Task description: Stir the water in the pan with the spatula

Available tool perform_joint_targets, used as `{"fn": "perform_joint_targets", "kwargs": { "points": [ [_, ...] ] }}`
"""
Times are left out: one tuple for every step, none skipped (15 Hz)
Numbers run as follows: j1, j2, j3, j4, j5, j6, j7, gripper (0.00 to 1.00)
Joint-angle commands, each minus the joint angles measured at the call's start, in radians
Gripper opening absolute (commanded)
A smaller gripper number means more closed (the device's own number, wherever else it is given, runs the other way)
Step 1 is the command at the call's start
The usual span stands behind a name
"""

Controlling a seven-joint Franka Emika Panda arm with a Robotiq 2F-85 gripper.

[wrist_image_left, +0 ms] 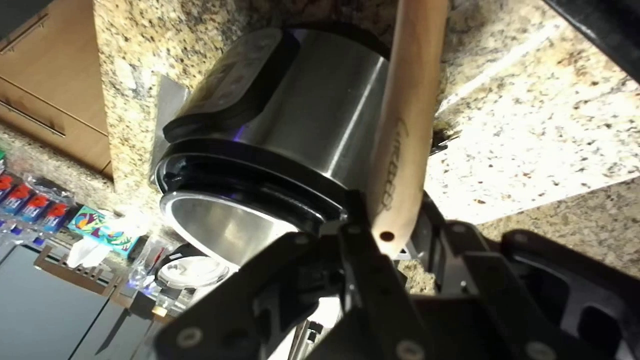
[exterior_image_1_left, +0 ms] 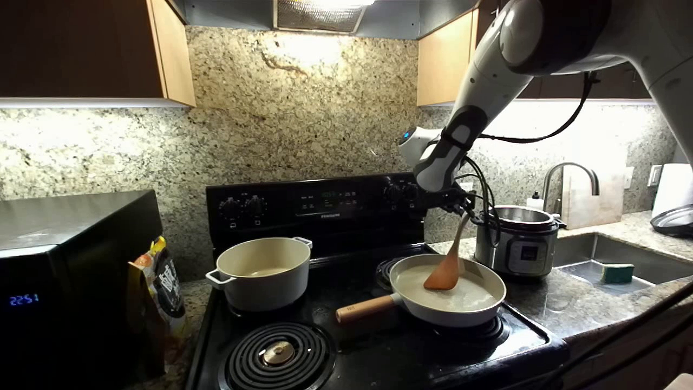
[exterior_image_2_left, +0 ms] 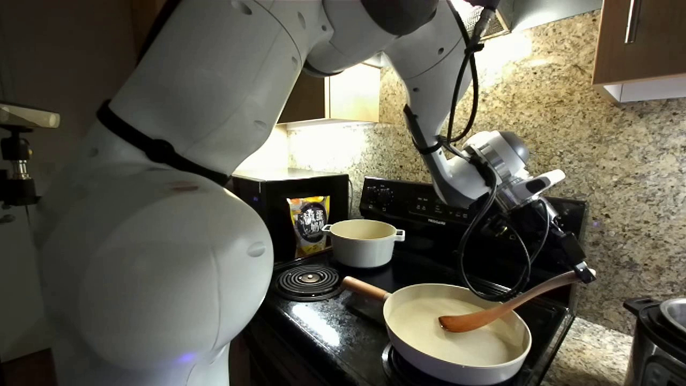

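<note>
One wooden spatula (exterior_image_1_left: pixel 450 265) is clasped at the top of its handle by the gripper (wrist_image_left: pixel 392 217), whose two fingers (wrist_image_left: pixel 356 210) bear on it from either side in the wrist view, where the shaft runs up toward twelve o'clock. Its blade is low inside the white frying pan (exterior_image_1_left: pixel 460 319), near the middle, and in an exterior view the shaft rises from there toward one o'clock. Pale water (exterior_image_1_left: pixel 471 298) lies in the pan, hard to pick out against the light inside; whether the blade dips into it, I cannot tell. The pan stands on the stove (exterior_image_1_left: pixel 368 357), its long handle pointing close to nine o'clock in that view. Well apart from it, at nine o'clock, stands the deep pot (exterior_image_1_left: pixel 270 292), with a burner (exterior_image_1_left: pixel 278 353) at six o'clock from the pot. A snack bag (exterior_image_1_left: pixel 170 284) stands at nine o'clock from the pot, beside the black microwave (exterior_image_1_left: pixel 81 271). At two o'clock from the pan is the pressure cooker (exterior_image_1_left: pixel 511 249); between three and four o'clock from that, a sponge (exterior_image_1_left: pixel 617 273) sits in the sink (exterior_image_1_left: pixel 633 252).
</note>
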Motion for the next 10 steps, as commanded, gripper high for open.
{"fn": "perform_joint_targets", "kwargs": {
  "points": [
    [0.031, -0.012, 0.006, 0.002, -0.032, -0.028, -0.007, 0.07],
    [0.039, -0.016, 0.006, -0.003, -0.044, -0.027, -0.003, 0.07],
    [0.047, -0.023, 0.007, -0.013, -0.056, -0.023, 0.001, 0.07],
    [0.054, -0.029, 0.008, -0.022, -0.067, -0.019, 0.005, 0.07],
    [0.061, -0.034, 0.008, -0.031, -0.080, -0.015, 0.011, 0.07],
    [0.063, -0.036, 0.010, -0.036, -0.091, -0.011, 0.012, 0.07],
    [0.061, -0.037, 0.013, -0.042, -0.095, -0.004, 0.009, 0.07],
    [0.059, -0.038, 0.017, -0.046, -0.095, 0.000, 0.008, 0.07],
    [0.054, -0.040, 0.021, -0.054, -0.092, 0.005, 0.004, 0.07],
    [0.048, -0.037, 0.022, -0.058, -0.088, 0.012, 0.004, 0.07]
  ]
}}
